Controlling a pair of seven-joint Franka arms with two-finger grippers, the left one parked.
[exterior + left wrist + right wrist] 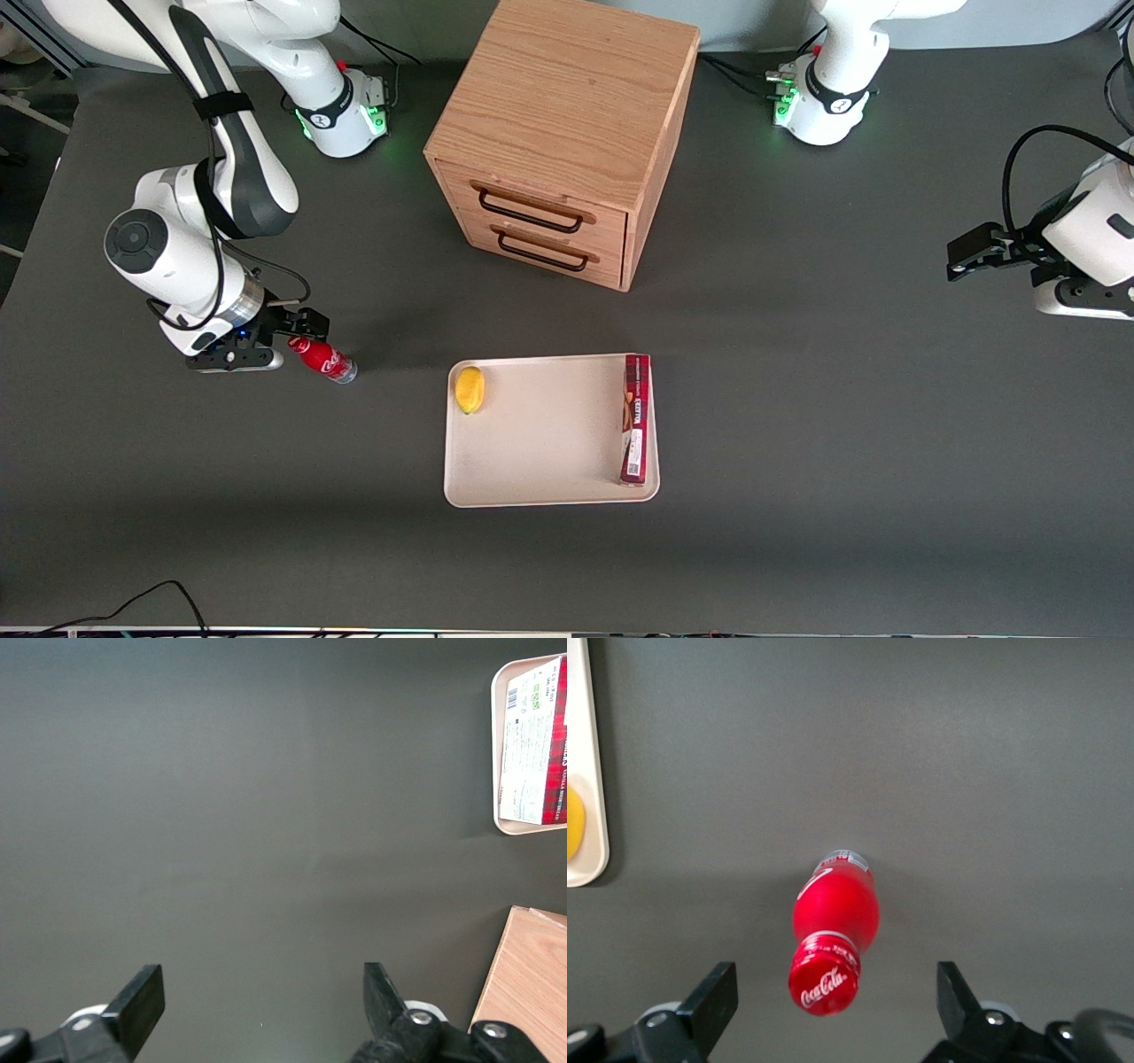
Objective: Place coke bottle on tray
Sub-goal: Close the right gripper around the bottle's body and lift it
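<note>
The coke bottle (324,360) is a small red bottle with a red cap. It stands upright on the dark table, toward the working arm's end and apart from the tray (549,439). In the right wrist view its cap (825,981) with the white logo faces the camera. My right gripper (294,342) is open just above the bottle. Its fingers stand wide on either side of the cap (834,985) and do not touch it. The cream-beige tray lies nearer the front camera than the cabinet, and its rim also shows in the right wrist view (586,771).
A yellow lemon (469,390) lies in one tray corner, and a long red box (635,418) lies along the tray's edge toward the parked arm. A wooden two-drawer cabinet (558,133) stands farther from the front camera. Bare table lies between bottle and tray.
</note>
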